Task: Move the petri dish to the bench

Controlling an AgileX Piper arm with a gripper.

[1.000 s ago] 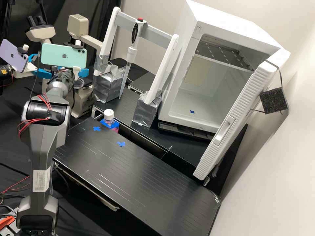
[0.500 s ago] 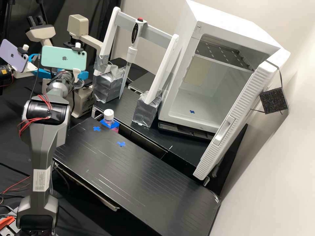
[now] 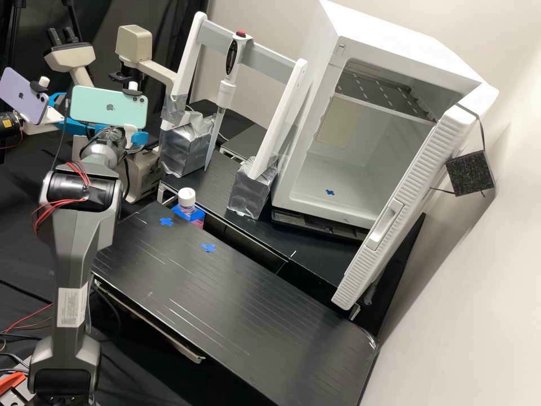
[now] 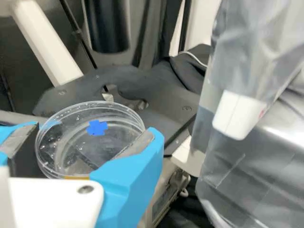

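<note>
The round clear petri dish (image 4: 85, 148) looks like smooth, glossy plastic, the larger silver-taped block (image 3: 183, 149) wrinkled and shiny, the small black cube (image 3: 469, 173) rough and matt.

Looks very much like a laboratory.
Has a beige microscope (image 3: 158, 72) at far left, a pipette (image 3: 227, 89) hung on a white-and-grey stand (image 3: 270, 56) at far middle, an open white cabinet (image 3: 366, 155) with a shelf at right, a near black bench (image 3: 236, 293), and a clear petri dish (image 4: 88, 142).
</note>
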